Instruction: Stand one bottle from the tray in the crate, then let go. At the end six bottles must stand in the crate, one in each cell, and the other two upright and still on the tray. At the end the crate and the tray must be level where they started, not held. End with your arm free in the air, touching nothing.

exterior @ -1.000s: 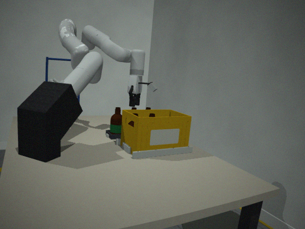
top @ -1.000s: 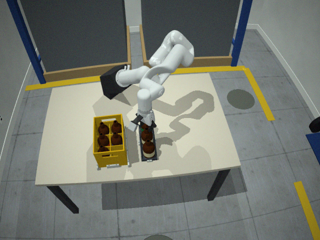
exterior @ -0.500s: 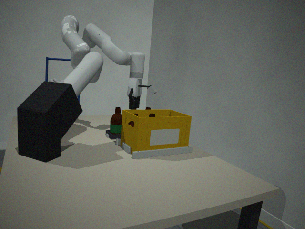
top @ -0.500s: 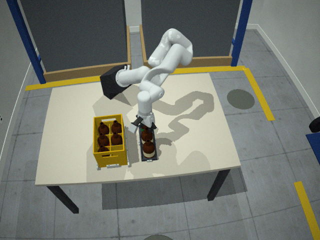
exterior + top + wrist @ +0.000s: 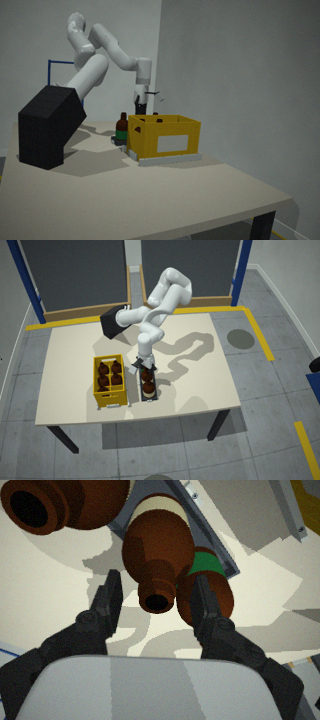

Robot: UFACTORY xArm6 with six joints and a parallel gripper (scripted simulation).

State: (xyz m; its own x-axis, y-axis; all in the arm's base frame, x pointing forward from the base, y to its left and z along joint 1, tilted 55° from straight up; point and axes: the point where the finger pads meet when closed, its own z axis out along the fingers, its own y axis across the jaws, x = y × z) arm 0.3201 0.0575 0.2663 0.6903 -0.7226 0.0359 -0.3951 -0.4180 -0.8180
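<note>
A yellow crate (image 5: 109, 398) (image 5: 168, 127) stands on the table with several brown bottles in its cells; the front right cell (image 5: 117, 388) is empty. Beside it, a narrow dark tray (image 5: 149, 399) (image 5: 115, 140) (image 5: 180, 500) holds three brown bottles. My gripper (image 5: 146, 368) (image 5: 140, 109) (image 5: 157, 585) is open, fingers either side of the mouth of the middle, cream-labelled bottle (image 5: 146, 375) (image 5: 157, 540) without touching it. The green-labelled bottle (image 5: 122, 127) (image 5: 212, 575) stands behind my right finger. The third bottle (image 5: 149, 389) (image 5: 45, 502) stands at the tray's front end.
The arm's black base box (image 5: 112, 323) (image 5: 49, 126) sits at the back left of the table. Grey stop blocks (image 5: 169, 159) line the crate's foot. The crate wall is close to the tray's left side.
</note>
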